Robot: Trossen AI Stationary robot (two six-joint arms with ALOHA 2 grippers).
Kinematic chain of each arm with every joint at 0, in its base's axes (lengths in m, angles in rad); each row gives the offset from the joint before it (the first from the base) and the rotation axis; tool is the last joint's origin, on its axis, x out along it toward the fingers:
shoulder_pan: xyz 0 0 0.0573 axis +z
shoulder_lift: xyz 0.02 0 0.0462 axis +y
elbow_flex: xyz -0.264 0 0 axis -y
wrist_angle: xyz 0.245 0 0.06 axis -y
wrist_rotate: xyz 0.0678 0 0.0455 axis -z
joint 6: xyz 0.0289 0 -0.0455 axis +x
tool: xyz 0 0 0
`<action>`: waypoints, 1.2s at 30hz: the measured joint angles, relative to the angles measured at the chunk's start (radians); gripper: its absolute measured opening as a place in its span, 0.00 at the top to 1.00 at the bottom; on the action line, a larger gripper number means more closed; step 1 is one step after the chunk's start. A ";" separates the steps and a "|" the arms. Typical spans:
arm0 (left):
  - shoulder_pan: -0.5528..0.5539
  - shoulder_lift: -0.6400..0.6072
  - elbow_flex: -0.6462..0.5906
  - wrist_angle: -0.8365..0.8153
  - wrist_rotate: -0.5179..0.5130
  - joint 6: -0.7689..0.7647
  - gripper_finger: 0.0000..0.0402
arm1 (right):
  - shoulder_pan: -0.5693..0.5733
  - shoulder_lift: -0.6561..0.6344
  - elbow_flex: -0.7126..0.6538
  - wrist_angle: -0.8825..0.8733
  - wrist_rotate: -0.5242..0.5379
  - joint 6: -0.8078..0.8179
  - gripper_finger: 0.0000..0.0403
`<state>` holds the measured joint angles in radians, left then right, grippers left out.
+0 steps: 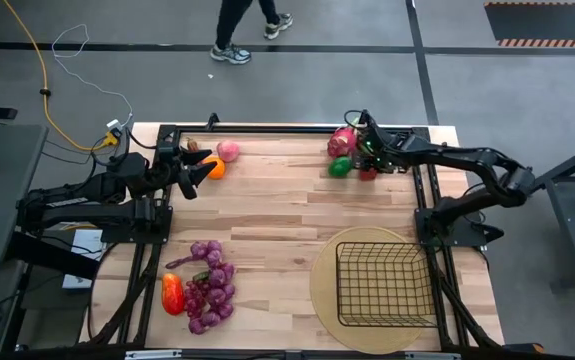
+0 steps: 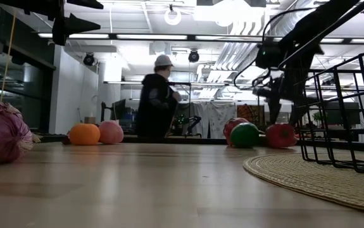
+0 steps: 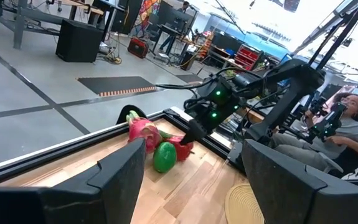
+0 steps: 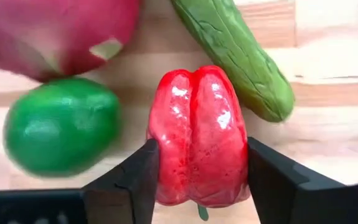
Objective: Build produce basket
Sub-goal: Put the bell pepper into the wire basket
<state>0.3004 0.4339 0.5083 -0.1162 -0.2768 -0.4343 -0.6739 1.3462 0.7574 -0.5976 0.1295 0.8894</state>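
Note:
At the table's far right lie a red pepper (image 4: 200,134), a round green piece (image 4: 60,134), a pink dragon fruit (image 4: 54,31) and a green cucumber (image 4: 235,56), all resting on the wood. My right gripper (image 1: 367,165) slants down over them, shut on the red pepper. My left gripper (image 1: 192,178) hovers open and holds nothing, beside an orange (image 1: 214,168) and a pink fruit (image 1: 228,151) at the far left. The black wire basket (image 1: 339,285) stands on a round woven mat (image 1: 322,262) at the near right. My right gripper pinches the red pepper between its two fingers, one finger on each of its two long sides (image 4: 160,155). The fingers come steeply from above, slanting toward the far edge. The pepper lies on its side on the table.
A string of purple onions, a bunch of dark grapes and a red-orange pepper (image 1: 172,293) lie at the near left. The middle of the table is bare wood. A person stands beyond the far edge (image 2: 156,95), and another sits past the right side (image 3: 353,124).

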 joint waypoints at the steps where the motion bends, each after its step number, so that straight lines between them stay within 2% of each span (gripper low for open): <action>1: 0.000 0.000 0.000 0.000 0.000 0.002 0.36 | 0.000 -0.026 0.000 0.000 0.000 0.000 0.55; 5: 0.000 0.000 0.000 0.000 0.000 0.028 0.36 | 0.011 -0.147 0.002 -0.060 -0.010 -0.012 0.56; 9: 0.000 0.000 0.000 0.000 0.000 0.029 0.36 | 0.069 -0.325 0.002 -0.041 -0.054 -0.060 0.56; 15: 0.000 0.000 0.000 0.000 0.000 0.035 0.36 | 0.238 -0.595 0.004 0.025 -0.082 -0.056 0.57; 20: 0.000 0.000 0.000 0.000 0.004 0.045 0.36 | 0.376 -0.728 0.005 0.111 -0.053 -0.029 0.57; 28: 0.000 0.000 0.000 0.000 0.004 0.045 0.36 | 0.546 -0.717 0.016 0.361 -0.102 -0.031 0.57; 32: 0.000 0.000 0.000 0.000 0.004 0.045 0.36 | 0.624 -0.667 0.112 0.263 -0.127 -0.036 0.57; 36: 0.000 0.000 0.000 0.000 0.004 0.045 0.36 | 0.692 -0.610 0.260 0.064 -0.122 -0.059 0.57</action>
<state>0.3004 0.4339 0.5083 -0.1158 -0.2729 -0.3897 0.0182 0.7362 1.0177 -0.5338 0.0073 0.8299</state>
